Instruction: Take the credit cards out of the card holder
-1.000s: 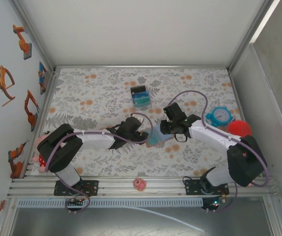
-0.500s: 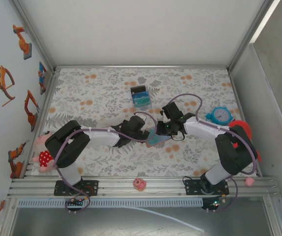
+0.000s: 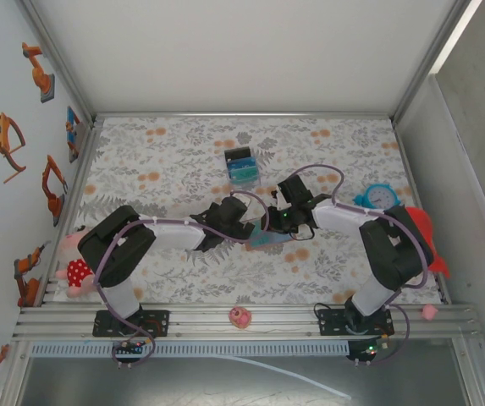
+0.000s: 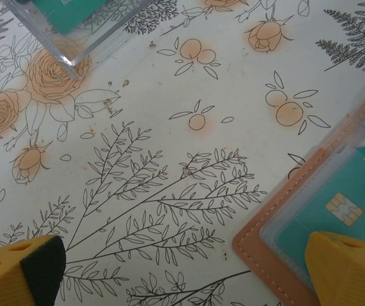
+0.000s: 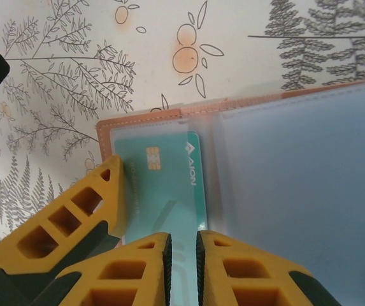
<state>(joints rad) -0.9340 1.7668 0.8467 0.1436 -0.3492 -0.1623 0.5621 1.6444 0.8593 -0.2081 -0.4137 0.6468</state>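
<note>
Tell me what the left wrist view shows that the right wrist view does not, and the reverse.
Extra in the left wrist view: the corner of a clear-walled box holding something teal. Extra in the right wrist view: the right gripper, jaws nearly closed, still empty over the credit card, and a blue-grey pocket. Both: the flowered table cover, the brown card holder, that card's chip, and the left gripper, jaws wide apart.

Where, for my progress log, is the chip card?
Right wrist view: the chip card sits inside the card holder, mid-table, directly ahead of the right end effector.
</note>
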